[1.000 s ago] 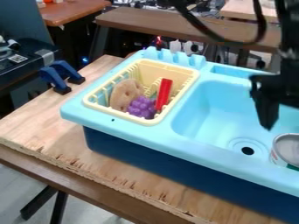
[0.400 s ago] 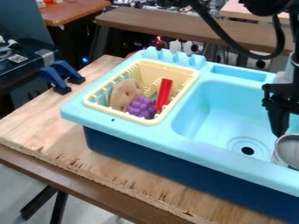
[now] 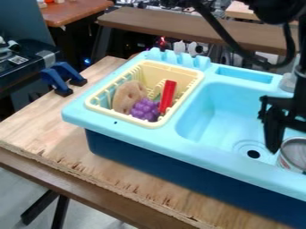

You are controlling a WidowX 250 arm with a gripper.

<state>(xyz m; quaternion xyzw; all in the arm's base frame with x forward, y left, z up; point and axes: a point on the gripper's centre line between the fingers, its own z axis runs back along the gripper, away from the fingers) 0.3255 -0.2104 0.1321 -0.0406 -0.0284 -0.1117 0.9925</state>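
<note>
This is looking like a robotics lab or workshop; a black robot arm [image 3: 276, 10] is hanging at one o'clock above a toy sink [image 3: 197, 139]; blue clamps [image 3: 55, 80] are sitting at ten o'clock by a splintery plywood board [image 3: 36, 129]; a long bench [image 3: 191, 28] is standing at twelve, a red light [image 3: 163, 41] glowing just below.

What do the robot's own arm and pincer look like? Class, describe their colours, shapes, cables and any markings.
The arm is black, with a bulky, rounded section at the top and a narrower part below. A thick black cable curves beside it in a wide loop. The pincer is also black, angular above and tapering downward. No markings can be made out.
</note>
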